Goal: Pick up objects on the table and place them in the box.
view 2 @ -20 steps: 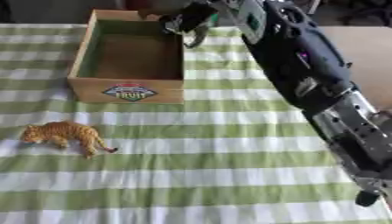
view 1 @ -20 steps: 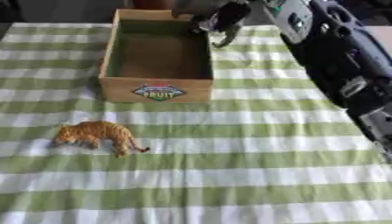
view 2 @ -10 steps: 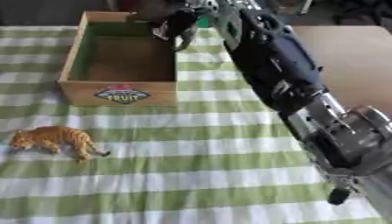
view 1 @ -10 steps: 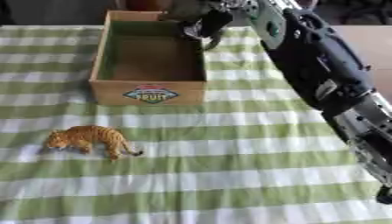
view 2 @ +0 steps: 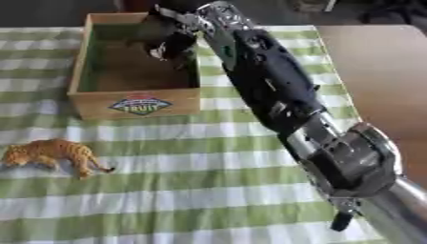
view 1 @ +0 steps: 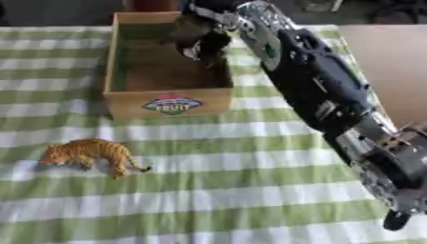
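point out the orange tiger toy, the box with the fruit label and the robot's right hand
orange striped tiger toy [view 1: 90, 152], left eye view, on its back
brown cardboard box with fruit label [view 1: 173, 103], left eye view, on its front wall
right hand [view 2: 167, 35], right eye view, on the hand over the box

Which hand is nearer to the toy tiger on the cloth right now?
Only the right hand shows, so no comparison is possible. It hangs over the far right part of the box, well beyond the toy tiger, which lies in front of the box. The left hand is out of view.

Green-white striped tablecloth [view 1: 217, 186] covers table (bare tan tabletop [view 1: 392, 66] at right).
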Controlling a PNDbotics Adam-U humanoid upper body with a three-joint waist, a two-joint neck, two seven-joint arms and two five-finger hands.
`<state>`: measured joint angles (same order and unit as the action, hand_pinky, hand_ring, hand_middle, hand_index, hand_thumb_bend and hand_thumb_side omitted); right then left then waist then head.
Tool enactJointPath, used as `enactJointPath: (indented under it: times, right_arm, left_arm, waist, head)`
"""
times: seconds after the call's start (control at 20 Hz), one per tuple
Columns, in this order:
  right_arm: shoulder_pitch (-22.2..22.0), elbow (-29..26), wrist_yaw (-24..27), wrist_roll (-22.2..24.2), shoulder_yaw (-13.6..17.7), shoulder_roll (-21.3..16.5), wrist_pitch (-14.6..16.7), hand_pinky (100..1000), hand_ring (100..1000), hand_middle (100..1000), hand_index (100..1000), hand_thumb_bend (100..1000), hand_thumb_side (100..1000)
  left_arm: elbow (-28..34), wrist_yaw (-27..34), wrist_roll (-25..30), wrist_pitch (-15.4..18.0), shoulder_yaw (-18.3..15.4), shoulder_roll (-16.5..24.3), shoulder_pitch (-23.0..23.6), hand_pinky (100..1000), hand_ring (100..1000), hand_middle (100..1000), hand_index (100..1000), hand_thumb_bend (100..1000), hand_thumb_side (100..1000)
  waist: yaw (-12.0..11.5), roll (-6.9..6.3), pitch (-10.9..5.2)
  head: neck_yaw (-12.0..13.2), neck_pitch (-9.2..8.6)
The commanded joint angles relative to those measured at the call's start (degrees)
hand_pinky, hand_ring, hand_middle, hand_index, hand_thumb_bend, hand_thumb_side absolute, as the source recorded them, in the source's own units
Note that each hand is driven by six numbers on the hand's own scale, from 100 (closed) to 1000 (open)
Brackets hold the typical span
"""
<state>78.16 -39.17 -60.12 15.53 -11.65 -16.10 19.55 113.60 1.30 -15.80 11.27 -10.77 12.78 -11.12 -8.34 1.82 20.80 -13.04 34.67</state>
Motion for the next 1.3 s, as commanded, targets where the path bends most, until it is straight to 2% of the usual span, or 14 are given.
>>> enactJointPath:
  times: [0.05, 0.4, 0.6, 0.65, 0.7, 0.75, 1.0, 1.1, 1.15, 1.25, 1.3]
  right_arm:
    - [2.6, -0.9, -2.5, -0.9, 1.2, -0.4, -0.2, 602, 609, 261, 317, 100, 413]
    - [3.0, 0.7, -4.9, -1.2, 2.0, 1.1, 0.1, 602, 617, 279, 330, 100, 411]
    - [2.8, 1.9, -6.8, -1.2, 2.2, 2.5, 0.4, 608, 633, 325, 399, 100, 414]
    - [2.7, 2.2, -7.3, -0.9, 2.1, 2.8, 0.7, 617, 658, 386, 477, 100, 420]
    - [2.5, 2.6, -7.7, -0.4, 2.1, 3.1, 1.2, 622, 668, 412, 505, 100, 423]
    - [2.4, 2.9, -8.2, 0.2, 2.1, 3.4, 1.5, 632, 693, 480, 550, 100, 433]
    - [1.7, 3.9, -10.3, 1.9, 2.8, 4.0, 2.3, 655, 744, 599, 646, 100, 489]
    - [1.6, 4.1, -11.0, 2.3, 2.9, 4.1, 2.5, 671, 775, 671, 721, 100, 527]
    - [1.6, 4.1, -11.3, 2.5, 3.0, 4.2, 2.7, 694, 806, 734, 783, 100, 579]
    - [1.6, 4.0, -11.7, 2.9, 3.1, 4.2, 3.0, 735, 844, 789, 862, 100, 615]
    - [1.7, 3.9, -11.8, 3.3, 3.3, 4.2, 3.2, 739, 848, 794, 872, 101, 618]
  left_arm:
    - [1.0, 0.0, 0.4, -0.2, -0.1, 0.6, -0.3, 463, 644, 590, 737, 100, 976]
    - [1.0, 0.1, 0.7, -0.6, 0.0, 0.5, -0.9, 462, 643, 590, 737, 100, 980]
    - [1.0, 0.2, 0.8, -0.6, 0.1, 0.4, -1.3, 463, 641, 590, 737, 100, 979]
    - [1.0, 0.2, 0.8, -0.6, 0.1, 0.4, -1.4, 462, 641, 590, 737, 100, 979]
    - [1.0, 0.2, 0.8, -0.6, 0.1, 0.3, -1.4, 463, 641, 590, 737, 100, 980]
    - [1.0, 0.2, 0.9, -0.7, 0.1, 0.3, -1.5, 462, 640, 590, 737, 100, 979]
    - [1.0, 0.2, 0.9, -0.7, 0.0, 0.3, -1.6, 463, 640, 590, 736, 100, 977]
    - [1.0, 0.2, 0.9, -0.8, 0.1, 0.2, -1.6, 463, 639, 589, 736, 100, 978]
    - [1.0, 0.2, 0.9, -0.9, 0.1, 0.2, -1.6, 463, 639, 589, 736, 100, 978]
    - [1.0, 0.1, 1.0, -0.9, 0.1, 0.2, -1.6, 463, 638, 588, 736, 100, 978]
    - [1.0, 0.2, 1.0, -1.0, 0.1, 0.2, -1.6, 463, 637, 588, 736, 100, 978]
  waist:
    - [0.0, -0.08, -1.25]
    - [-0.5, 0.69, -0.99]
    - [-0.9, 0.91, -0.74]
    - [-1.0, 0.98, -0.65]
    - [-1.1, 1.02, -0.57]
    - [-1.2, 1.07, -0.5]
    - [-1.5, 1.18, -0.28]
    - [-1.5, 1.23, -0.22]
    - [-1.5, 1.24, -0.21]
    - [-1.4, 1.23, -0.22]
    - [-1.4, 1.23, -0.23]
  head:
    - [0.2, -0.29]
    - [0.0, -0.73]
    - [-0.2, -1.12]
    - [-0.3, -1.21]
    - [-0.4, -1.29]
    - [-0.5, -1.3]
    - [-0.4, -1.45]
    - [-0.4, -1.39]
    - [-0.4, -1.36]
    - [-0.3, -1.24]
    - [-0.3, -1.18]
